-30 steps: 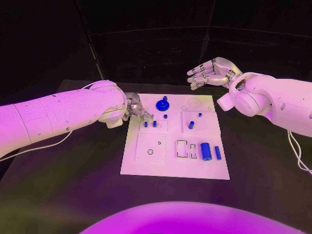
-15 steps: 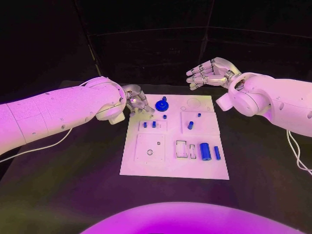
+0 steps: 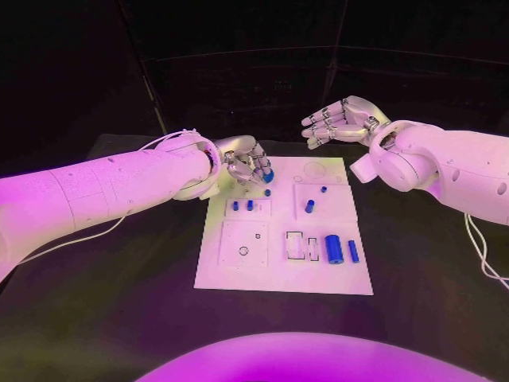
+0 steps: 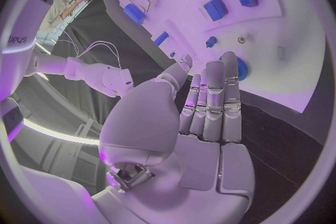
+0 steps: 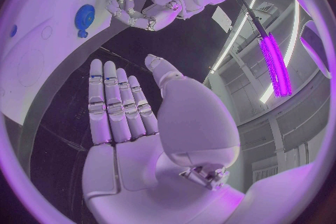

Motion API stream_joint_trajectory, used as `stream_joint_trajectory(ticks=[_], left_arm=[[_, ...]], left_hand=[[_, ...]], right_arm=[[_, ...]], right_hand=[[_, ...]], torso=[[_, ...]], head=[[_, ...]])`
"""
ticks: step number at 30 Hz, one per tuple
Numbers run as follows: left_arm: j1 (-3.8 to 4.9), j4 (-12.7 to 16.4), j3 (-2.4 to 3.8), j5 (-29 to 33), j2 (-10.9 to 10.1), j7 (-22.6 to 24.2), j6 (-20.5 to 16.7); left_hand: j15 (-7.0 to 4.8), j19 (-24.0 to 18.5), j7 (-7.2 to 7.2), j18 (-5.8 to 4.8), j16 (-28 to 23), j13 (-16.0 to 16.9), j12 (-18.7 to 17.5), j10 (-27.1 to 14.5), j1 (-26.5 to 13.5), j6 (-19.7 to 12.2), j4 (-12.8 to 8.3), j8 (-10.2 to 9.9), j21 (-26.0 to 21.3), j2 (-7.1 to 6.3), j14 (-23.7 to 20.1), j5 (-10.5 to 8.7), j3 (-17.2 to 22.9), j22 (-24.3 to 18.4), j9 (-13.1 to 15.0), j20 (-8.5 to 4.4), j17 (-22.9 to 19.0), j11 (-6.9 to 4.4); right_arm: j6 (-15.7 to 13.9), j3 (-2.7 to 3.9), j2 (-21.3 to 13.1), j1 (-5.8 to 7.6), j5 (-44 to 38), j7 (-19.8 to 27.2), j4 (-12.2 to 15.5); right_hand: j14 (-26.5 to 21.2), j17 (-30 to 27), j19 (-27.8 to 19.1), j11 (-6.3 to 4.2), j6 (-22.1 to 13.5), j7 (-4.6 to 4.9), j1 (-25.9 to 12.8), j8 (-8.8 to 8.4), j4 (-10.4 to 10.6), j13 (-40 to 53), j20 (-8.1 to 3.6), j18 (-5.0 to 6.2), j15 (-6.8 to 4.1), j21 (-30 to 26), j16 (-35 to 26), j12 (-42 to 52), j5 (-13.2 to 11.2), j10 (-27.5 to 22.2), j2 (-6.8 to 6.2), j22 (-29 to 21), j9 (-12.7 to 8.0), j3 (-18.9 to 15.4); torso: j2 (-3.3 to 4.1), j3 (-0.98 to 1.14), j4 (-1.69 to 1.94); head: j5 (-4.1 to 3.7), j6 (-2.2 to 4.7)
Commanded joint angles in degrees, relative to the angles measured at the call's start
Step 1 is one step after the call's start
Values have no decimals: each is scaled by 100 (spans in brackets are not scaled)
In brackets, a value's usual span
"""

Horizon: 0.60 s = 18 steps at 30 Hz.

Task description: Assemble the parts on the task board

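The white task board [image 3: 280, 275] lies mid-table. At its far left corner stands a blue round part [image 3: 266, 173]. My left hand [image 3: 244, 162] hovers right beside it, holding nothing; in the left wrist view its fingers [image 4: 212, 102] stretch out straight over the board [image 4: 283, 28] and half cover the round part [image 4: 242, 69]. Small blue pegs [image 3: 242, 205] stand below it, another peg [image 3: 309, 206] is at mid-board, and a blue cylinder [image 3: 335, 248] and a thin bar [image 3: 353, 251] lie on the right. My right hand [image 3: 344, 119] is raised beyond the far right corner, flat and empty [image 5: 119, 109].
Rectangular frames [image 3: 295, 244] and a square recess with a small ring [image 3: 243, 250] mark the board's near half. Black table [image 3: 106, 286] surrounds the board on all sides. A white cable [image 3: 484, 255] hangs from my right arm at the table's right side.
My left hand has moved from the board's left edge to the right, ending beside the blue round part. The right hand has stayed put.
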Motion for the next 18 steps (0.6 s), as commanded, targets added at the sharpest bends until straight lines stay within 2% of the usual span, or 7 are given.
stream_joint_trajectory(ticks=[1,3,8,10,12,15,18], left_arm=[[-1,-156,-20,-906,104,746,-159],[-13,-265,-34,-1136,185,775,-102],[-49,-501,-50,-1604,350,803,40],[-69,-613,-53,-1756,428,801,96],[-91,-714,-53,-1847,503,794,120],[-119,-827,-53,-1914,589,781,161],[-145,-934,-53,-1953,670,783,224]], left_hand=[[-27,229,-24,30,424,-234,-212,159,-9,158,13,-174,67,-83,360,-3,-32,-3,-144,-36,461,-18],[-46,389,-24,31,786,-397,-389,213,17,287,3,-274,117,-109,632,1,-26,15,-227,-55,879,-30],[-53,637,-28,25,1320,-705,-728,337,79,488,-30,-505,211,-139,969,0,-17,76,-398,-73,1501,-21],[-68,759,-46,31,1606,-806,-837,419,105,565,-49,-582,285,-144,1145,1,1,127,-453,-92,1877,-30],[-81,948,-51,-8,1822,-871,-905,503,127,620,-66,-634,557,-138,1281,3,33,349,-490,-107,2171,-40],[-92,1174,-56,-71,1913,-947,-993,588,137,682,-79,-692,942,-132,1349,2,84,674,-530,-124,2253,-48],[-99,1245,-63,-91,1875,-989,-1047,632,139,714,-90,-728,1065,-143,1342,1,114,783,-553,-132,2135,-53]], right_arm=[[39,4,19,10,-2,57,0],[43,4,29,10,-2,57,-1],[42,4,43,10,-2,54,-4],[38,4,46,10,-2,50,-6],[35,4,53,10,-2,49,-11],[34,4,65,10,-2,49,-15],[34,4,76,10,-2,48,-18]], right_hand=[[-34,-7,48,-11,-29,58,3,25,1,8,9,17,-5,-23,25,20,24,-37,72,-10,5,-46],[-32,-8,51,-12,-26,57,7,27,1,8,8,17,-6,-27,28,23,23,-37,75,-12,6,-47],[-32,-8,51,-12,-26,57,7,27,1,8,8,17,-6,-27,28,23,23,-37,75,-12,6,-47],[-32,-8,51,-12,-26,57,7,27,1,8,8,17,-6,-27,28,23,23,-37,75,-12,6,-47],[-32,-8,52,-12,-26,57,7,27,1,8,8,17,-6,-28,28,23,23,-37,76,-12,6,-48],[-32,-9,53,-12,-27,57,9,27,1,8,8,18,-7,-30,30,25,22,-38,78,-14,5,-48],[-32,-9,53,-12,-27,57,9,27,1,8,8,18,-7,-30,30,25,22,-38,78,-14,5,-48]], torso=[[-2,-1,0],[0,-3,-5],[3,-6,-14],[2,1,-12],[-3,6,6],[-2,4,2],[4,-1,-11]], head=[[6,14],[11,17],[-1,14],[-6,16],[-19,24],[-4,30],[-2,27]])
